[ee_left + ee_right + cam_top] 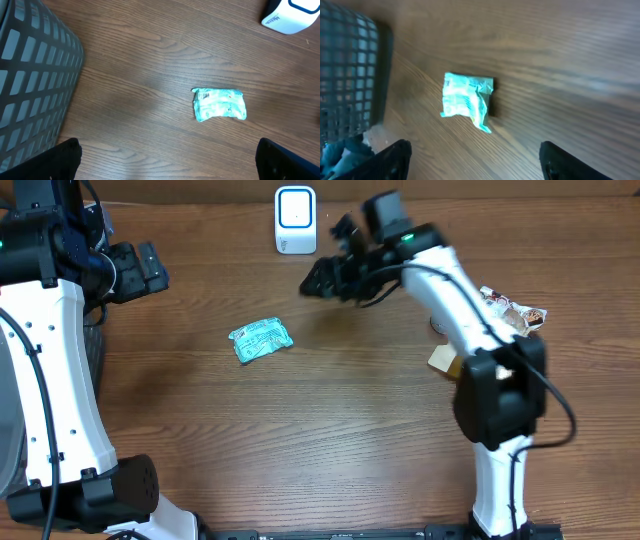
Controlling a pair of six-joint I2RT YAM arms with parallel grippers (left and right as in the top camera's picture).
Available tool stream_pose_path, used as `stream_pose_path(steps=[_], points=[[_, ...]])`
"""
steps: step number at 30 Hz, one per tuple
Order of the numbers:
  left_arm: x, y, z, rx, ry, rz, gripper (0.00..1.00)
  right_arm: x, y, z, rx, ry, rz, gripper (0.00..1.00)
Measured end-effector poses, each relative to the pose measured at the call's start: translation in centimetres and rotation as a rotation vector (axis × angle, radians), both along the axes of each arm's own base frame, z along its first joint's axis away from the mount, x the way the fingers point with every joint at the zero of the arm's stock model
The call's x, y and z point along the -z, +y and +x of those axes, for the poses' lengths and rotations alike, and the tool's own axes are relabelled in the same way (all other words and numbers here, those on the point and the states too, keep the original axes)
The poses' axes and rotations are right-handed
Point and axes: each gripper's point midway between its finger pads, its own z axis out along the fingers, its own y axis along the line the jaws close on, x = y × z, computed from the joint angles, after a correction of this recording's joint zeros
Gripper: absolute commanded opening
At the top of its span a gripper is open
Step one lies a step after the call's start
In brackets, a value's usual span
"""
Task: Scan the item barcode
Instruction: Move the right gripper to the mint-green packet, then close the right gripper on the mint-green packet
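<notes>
Overhead: the crumpled teal plastic packet [260, 340] lies left of centre on the wooden desk [330, 430], apart from the white box-shaped scanner [295, 220] at the far edge. Left wrist: the left hand [175, 161] is wide open, empty. Right wrist: the right hand [485, 162] is open, empty, above the packet.

Open tabletop [330, 420] around the teal packet [260, 341], mesh basket [30, 75] off left, white scanner [295, 220] well behind.

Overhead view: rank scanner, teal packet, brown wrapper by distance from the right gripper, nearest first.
1. white scanner, at the table's far edge, just past the right gripper.
2. teal packet, left of centre.
3. brown wrapper, far right.
</notes>
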Motion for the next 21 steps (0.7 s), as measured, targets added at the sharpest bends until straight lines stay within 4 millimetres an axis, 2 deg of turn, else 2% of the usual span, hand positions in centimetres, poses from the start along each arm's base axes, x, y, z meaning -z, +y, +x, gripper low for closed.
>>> stream_pose_path(steps=[3,6,12,15,21], points=[[0.0,0.0,0.0,0.0,0.0,0.0,1.0,2.8,2.4,-0.6,-0.04,0.017,-0.006,0.79],[0.0,0.0,0.0,0.0,0.0,0.0,1.0,4.8,4.1,-1.1,-0.067,0.025,-0.013,0.79],[0.0,0.0,0.0,0.0,0.0,0.0,1.0,7.6,7.1,-2.2,-0.113,0.034,-0.012,0.76],[0.0,0.0,0.0,0.0,0.0,0.0,0.99,8.5,7.8,-2.6,-0.113,0.048,-0.013,0.72],[0.0,0.0,0.0,0.0,0.0,0.0,1.0,10.2,8.0,-2.8,-0.094,0.101,-0.014,0.62]])
